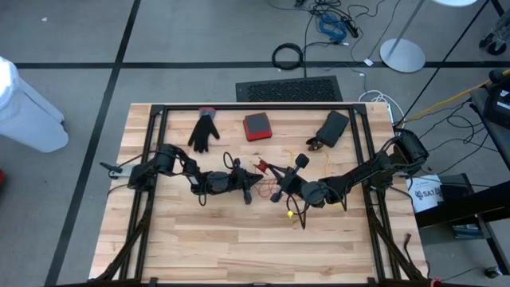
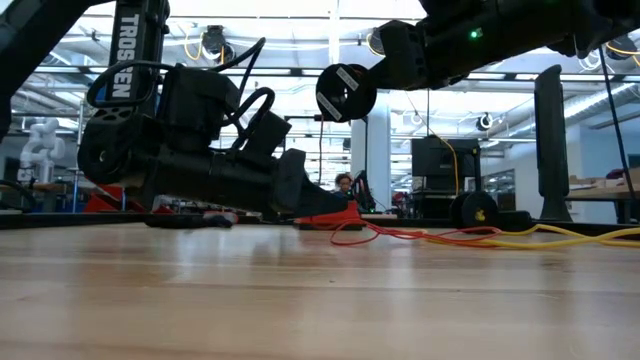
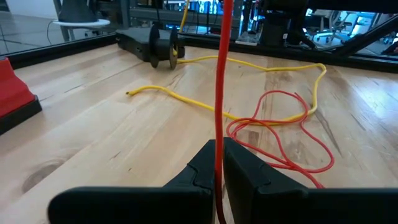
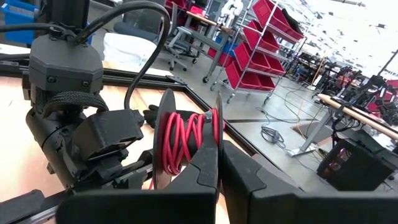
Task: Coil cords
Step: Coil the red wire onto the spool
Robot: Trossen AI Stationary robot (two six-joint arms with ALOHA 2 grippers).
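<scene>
While the left gripper (image 3: 219, 180) clamps its 2 dark fingers on the thin red cord (image 3: 219, 81), that cord runs taut from between them. More of it lies in loose loops on the pale wooden table (image 3: 93, 124), just beside the long yellow cord (image 3: 186, 99) that snakes across the boards. The right gripper (image 4: 219, 168) is pinched on the rim of a black plastic spool (image 4: 166, 149) wound with several turns of red cord, held above the table beside the left gripper. Beyond the spool, toward the table's far edge, lie a black glove (image 1: 205, 130), a flat red square block (image 1: 256, 125) and a black box (image 1: 332, 126).
</scene>
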